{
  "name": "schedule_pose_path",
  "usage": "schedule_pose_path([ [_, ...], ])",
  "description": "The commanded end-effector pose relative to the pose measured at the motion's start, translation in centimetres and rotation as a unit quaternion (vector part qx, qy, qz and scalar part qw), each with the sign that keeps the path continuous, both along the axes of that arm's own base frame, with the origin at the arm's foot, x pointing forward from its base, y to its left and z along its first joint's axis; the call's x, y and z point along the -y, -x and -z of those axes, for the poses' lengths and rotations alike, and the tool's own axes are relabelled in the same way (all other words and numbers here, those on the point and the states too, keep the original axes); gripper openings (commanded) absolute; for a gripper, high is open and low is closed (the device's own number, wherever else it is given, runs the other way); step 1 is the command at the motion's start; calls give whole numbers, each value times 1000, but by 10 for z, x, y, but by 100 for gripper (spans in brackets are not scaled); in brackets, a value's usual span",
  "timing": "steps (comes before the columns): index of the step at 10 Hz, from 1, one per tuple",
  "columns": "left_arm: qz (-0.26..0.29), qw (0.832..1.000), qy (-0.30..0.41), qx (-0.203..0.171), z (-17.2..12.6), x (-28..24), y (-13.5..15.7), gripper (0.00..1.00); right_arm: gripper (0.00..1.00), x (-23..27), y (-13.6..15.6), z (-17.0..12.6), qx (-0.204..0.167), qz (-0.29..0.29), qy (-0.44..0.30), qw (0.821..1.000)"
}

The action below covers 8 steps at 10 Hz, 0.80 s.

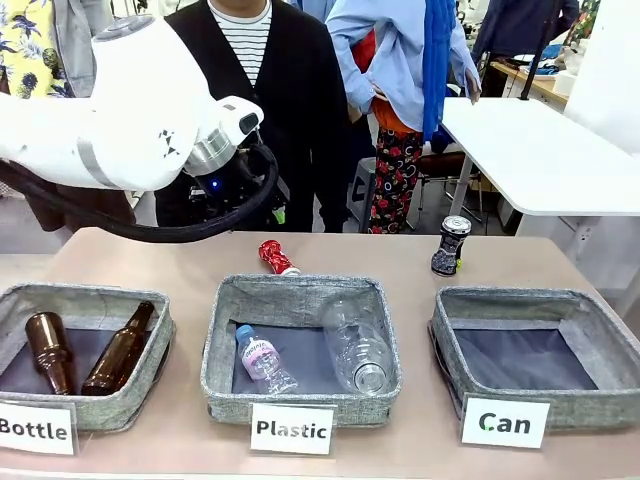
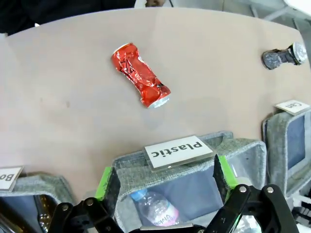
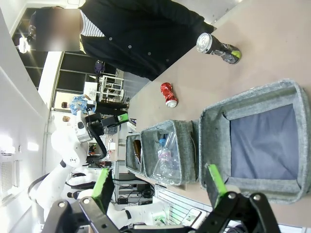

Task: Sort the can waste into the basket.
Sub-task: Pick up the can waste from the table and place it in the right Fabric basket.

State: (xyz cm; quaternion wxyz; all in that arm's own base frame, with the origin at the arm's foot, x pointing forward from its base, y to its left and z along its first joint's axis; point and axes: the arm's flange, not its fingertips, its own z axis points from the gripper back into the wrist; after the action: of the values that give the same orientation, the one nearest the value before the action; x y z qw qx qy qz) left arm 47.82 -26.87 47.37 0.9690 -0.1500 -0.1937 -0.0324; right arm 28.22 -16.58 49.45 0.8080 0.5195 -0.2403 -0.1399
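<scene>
Approach step: the left end effector (image 2: 163, 174), wide open and empty, hovers near the crushed red can (image 2: 141, 75) lying far-centre on the counter (image 1: 120, 265); next, descend, grip, carry it right to the "Can" basket (image 1: 520, 298).

On the worktop (image 1: 380, 262), the Bottle basket (image 1: 60, 292), Plastic basket (image 1: 300, 290) and Can basket (image 1: 520, 297) line up from 9 to 3 o'clock. The crushed can (image 1: 277, 257) lies at the Plastic basket's 12, the upright can (image 1: 451, 245) at the Can basket's 11.
</scene>
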Motion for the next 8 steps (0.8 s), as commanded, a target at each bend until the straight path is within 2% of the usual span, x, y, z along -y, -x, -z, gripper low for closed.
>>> schedule_pose_path([
  [1, 3, 1000, -9, 10, -5, -4, 17, 100, 100, 0, -3, -1, 20, -1, -5, 1000],
  [3, 3, 1000, -9, 10, -5, -4, 17, 100, 100, 0, -3, -1, 20, -1, -5, 1000],
  [4, 5, 1000, -1, 4, -4, 2, 8, 100, 100, 0, -3, -1, 20, -1, -5, 1000],
  [5, -25, 998, 20, -54, -2, 9, -13, 100, 100, 0, -3, -1, 20, -1, -5, 1000],
  [6, -48, 994, 45, -90, 2, 20, -32, 100, 100, 0, -3, -1, 20, -1, -5, 1000],
  [7, -75, 990, 60, -107, 7, 32, -45, 100, 100, 0, -3, -1, 20, -1, -5, 1000],
  [8, -108, 987, 74, -98, 11, 45, -59, 100, 100, 0, -3, -1, 20, -1, -5, 1000],
])
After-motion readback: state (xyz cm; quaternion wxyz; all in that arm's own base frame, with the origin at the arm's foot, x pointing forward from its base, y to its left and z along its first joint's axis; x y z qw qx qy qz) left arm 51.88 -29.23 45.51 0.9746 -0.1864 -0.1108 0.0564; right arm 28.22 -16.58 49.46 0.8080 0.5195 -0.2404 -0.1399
